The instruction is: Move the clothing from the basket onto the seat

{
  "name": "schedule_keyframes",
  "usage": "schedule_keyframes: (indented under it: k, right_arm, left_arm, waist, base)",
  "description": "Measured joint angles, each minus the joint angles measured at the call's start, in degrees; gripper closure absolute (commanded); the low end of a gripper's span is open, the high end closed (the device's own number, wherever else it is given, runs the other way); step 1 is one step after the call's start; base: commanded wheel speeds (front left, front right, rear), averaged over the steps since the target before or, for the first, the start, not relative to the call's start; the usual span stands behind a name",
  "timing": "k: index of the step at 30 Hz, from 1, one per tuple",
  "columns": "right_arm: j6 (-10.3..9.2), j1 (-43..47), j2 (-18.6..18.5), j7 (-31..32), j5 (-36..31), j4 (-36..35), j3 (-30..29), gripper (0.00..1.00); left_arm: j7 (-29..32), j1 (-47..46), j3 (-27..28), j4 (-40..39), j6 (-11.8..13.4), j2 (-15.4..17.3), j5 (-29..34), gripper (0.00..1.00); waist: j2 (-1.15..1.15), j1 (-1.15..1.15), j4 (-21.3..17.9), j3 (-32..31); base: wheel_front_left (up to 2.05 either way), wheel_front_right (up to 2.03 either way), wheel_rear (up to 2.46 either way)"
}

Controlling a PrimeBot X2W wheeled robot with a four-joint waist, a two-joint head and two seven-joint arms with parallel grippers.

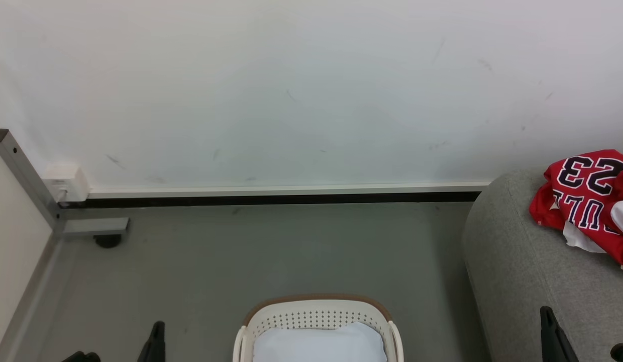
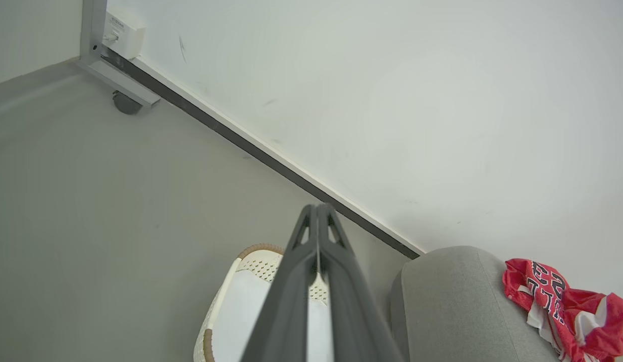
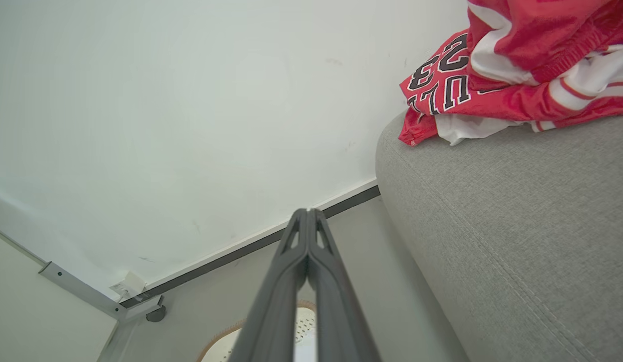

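Left claw (image 2: 317,210) and right claw (image 3: 307,213) are pinched together, empty. Clothing (image 1: 588,201) lies on the seat (image 1: 522,271); I see none in the basket (image 1: 319,312).

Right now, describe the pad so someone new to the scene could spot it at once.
Below the white wall, on the grey floor, stands the cream basket with a brown rim. Inside it lies the pad: plain, smooth and pale white, unlike the red clothing marked "23" on the grey seat to the right.
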Motion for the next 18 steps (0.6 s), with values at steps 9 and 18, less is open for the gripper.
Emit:
schedule_keyframes:
  k: [9,18]
  right_arm:
    - [0.00,-1.0,-0.1,1.7,6.9,-0.2,-0.4,1.00]
    - [0.00,-1.9,-0.2,3.2,14.0,-0.3,-0.9,1.00]
  left_arm:
    - [1.8,-0.9,1.7,-0.4,-0.5,-0.9,-5.1,1.00]
    - [3.5,-1.9,3.5,-0.8,-1.0,-1.9,-11.1,1.00]
  waist:
    - [0.00,0.00,0.1,0.3]
    - [0.00,0.00,0.3,0.6]
  base:
    - [0.00,0.00,0.00]
    - [0.00,0.00,0.00]
